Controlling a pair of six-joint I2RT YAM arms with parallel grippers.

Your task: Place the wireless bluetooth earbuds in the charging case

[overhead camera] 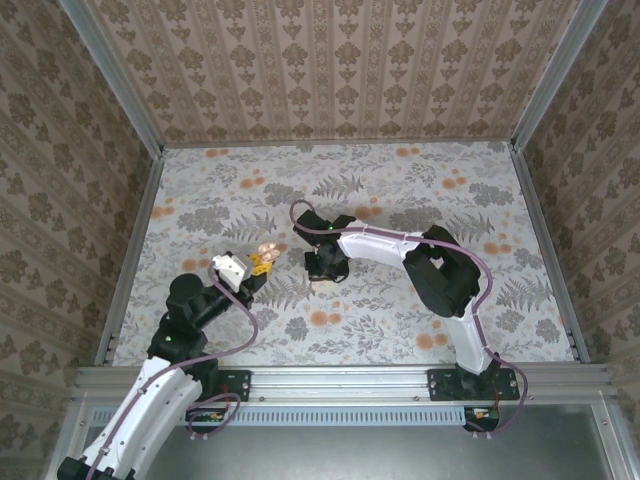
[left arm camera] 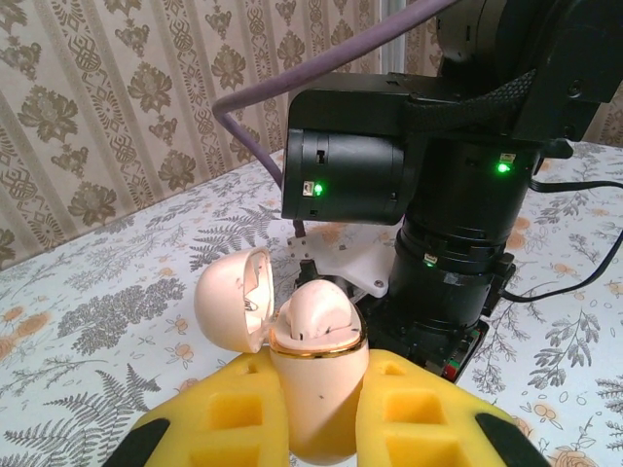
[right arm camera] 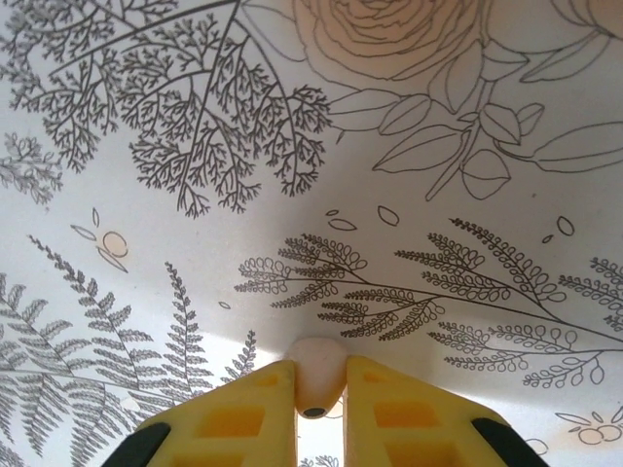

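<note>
Left gripper (left arm camera: pixel 321 428): nearest the left wrist camera; its yellow padded fingers are closed on the lower half of the charging case, one pad on each side.
Charging case (left arm camera: pixel 316 379): small egg-shaped salmon-pink case of smooth plastic with a gold rim, held upright off the table, mouth facing up.
Lid (left arm camera: pixel 231 297): hinged open and tipped back to the left, its hollow inside showing.
Mouth of case: a rounded pink dome (left arm camera: pixel 319 311) rises above the rim; I cannot tell whether it is a seated earbud or part of the case.
Right gripper (right arm camera: pixel 319 381): yellow fingers narrowed onto a small pale pink plastic earbud (right arm camera: pixel 317 365), pinched at the very tips, low over the white tablecloth (right arm camera: pixel 195 243) printed with grey ferns and orange flowers.
Right arm (left arm camera: pixel 458 224): black body with green lights, just behind the case.
Reason for the hold: probably the left gripper steadies the case open as a target, so the right can lower the earbud in.
Case relative to right gripper: in the top view, to its left and slightly beyond, near but apart.
</note>
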